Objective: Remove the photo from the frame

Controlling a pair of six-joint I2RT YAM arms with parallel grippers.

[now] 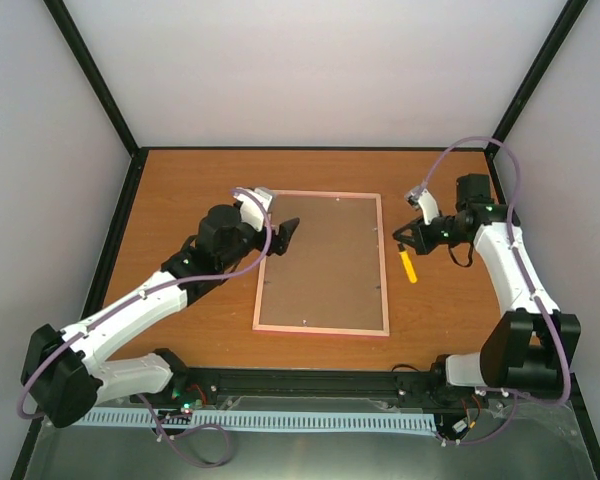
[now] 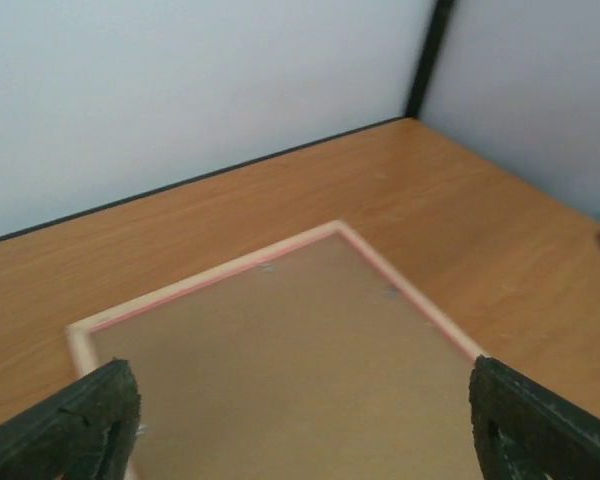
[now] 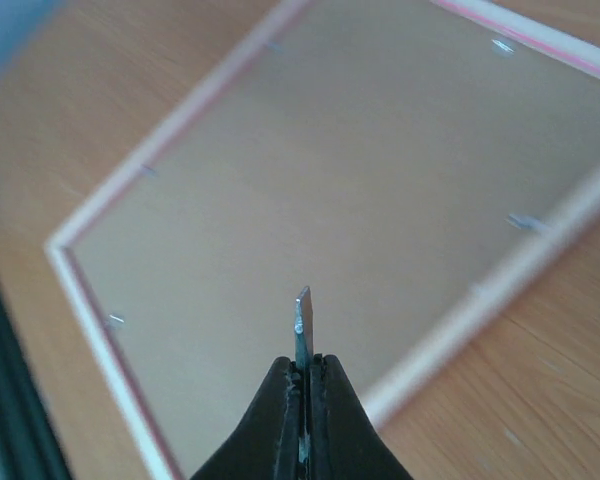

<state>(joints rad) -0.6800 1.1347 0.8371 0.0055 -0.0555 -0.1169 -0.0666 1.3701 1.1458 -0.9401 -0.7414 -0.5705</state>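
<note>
With the left gripper (image 2: 305, 420) released above the frame (image 2: 210, 278), the screwdriver (image 3: 303, 318) clenched in the right gripper (image 3: 305, 368) is best handed over to the open left gripper next.

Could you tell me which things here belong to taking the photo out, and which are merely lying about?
Belong to the job:
frame, back up
backing panel
metal tabs
screwdriver, blade pinched in right gripper
left gripper, open
The photo is hidden.

Lying about:
only the table itself
</note>
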